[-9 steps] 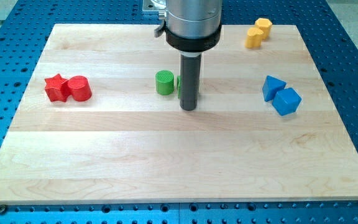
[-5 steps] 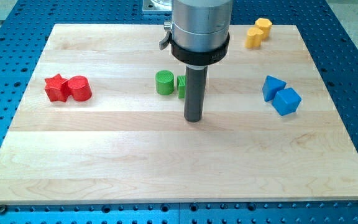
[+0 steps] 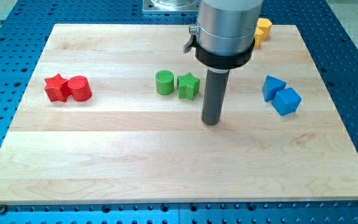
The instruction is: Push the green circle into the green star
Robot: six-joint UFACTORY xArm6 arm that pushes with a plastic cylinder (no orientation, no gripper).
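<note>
The green circle (image 3: 165,82) sits near the middle of the wooden board (image 3: 104,155). The green star (image 3: 189,86) stands just to its right, with little or no gap between them. My tip (image 3: 211,122) rests on the board to the lower right of the green star, a short way clear of it. The rod and the arm's grey body rise above it toward the view's top.
A red star (image 3: 56,88) and a red cylinder (image 3: 79,88) touch at the left. A blue triangle (image 3: 272,86) and a blue cube (image 3: 286,101) sit at the right. A yellow block (image 3: 263,28) peeks out behind the arm at the top right.
My tip has slid to the right and slightly down, uncovering the green star. The green circle and star have not moved. The arm now partly hides one yellow block.
</note>
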